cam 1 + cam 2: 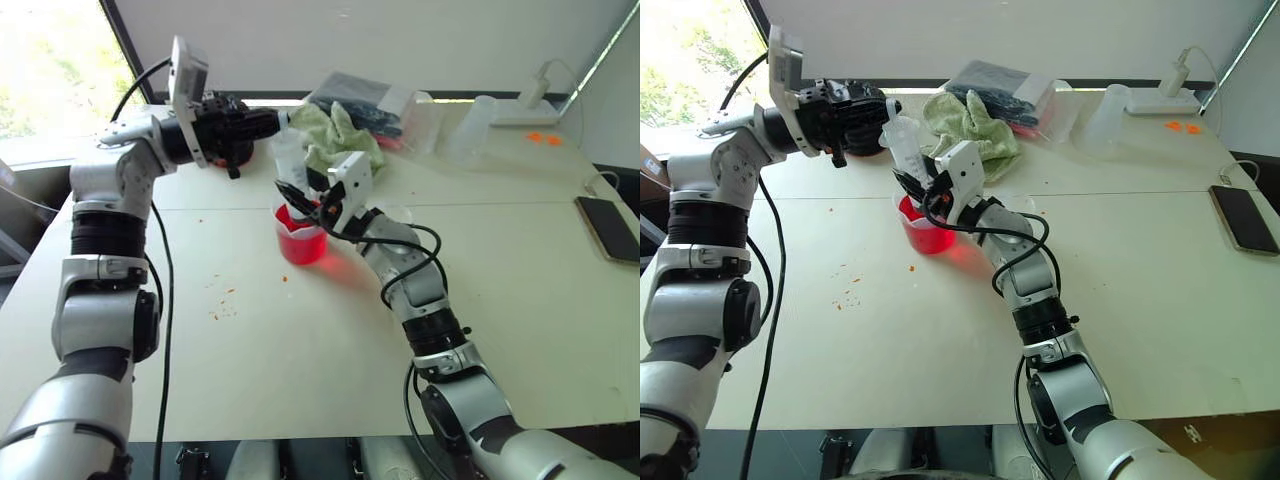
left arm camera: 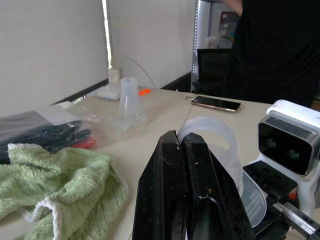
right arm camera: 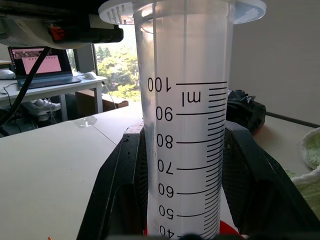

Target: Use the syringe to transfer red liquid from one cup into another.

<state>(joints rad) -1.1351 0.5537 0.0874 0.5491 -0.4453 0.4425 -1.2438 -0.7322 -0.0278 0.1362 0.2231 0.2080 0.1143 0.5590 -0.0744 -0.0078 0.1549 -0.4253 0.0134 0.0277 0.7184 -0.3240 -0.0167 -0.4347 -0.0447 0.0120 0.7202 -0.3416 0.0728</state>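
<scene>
My right gripper [image 1: 308, 200] is shut on the clear barrel of the syringe [image 1: 290, 160], holding it nearly upright with its lower end in the cup [image 1: 300, 240]. That cup holds the red liquid [image 1: 925, 236] and stands mid-table. The right wrist view shows the barrel's printed scale [image 3: 182, 125] between the two black fingers. My left gripper [image 1: 277, 122] reaches in from the left at the syringe's top, fingers shut. The plunger's white ring [image 2: 207, 137] sits just past the fingertips; I cannot tell whether they pinch it. A small clear cup [image 1: 1027, 208] is partly hidden behind my right forearm.
A green towel [image 1: 335, 135] and a plastic bag of dark items [image 1: 365, 100] lie behind the cup. Frosted tumblers [image 1: 470, 130] and a white charger [image 1: 530, 105] stand at the back right; a phone [image 1: 607, 228] lies at the right edge. Orange crumbs [image 1: 225, 300] dot the table. A person in dark clothes [image 2: 270, 45] stands beyond.
</scene>
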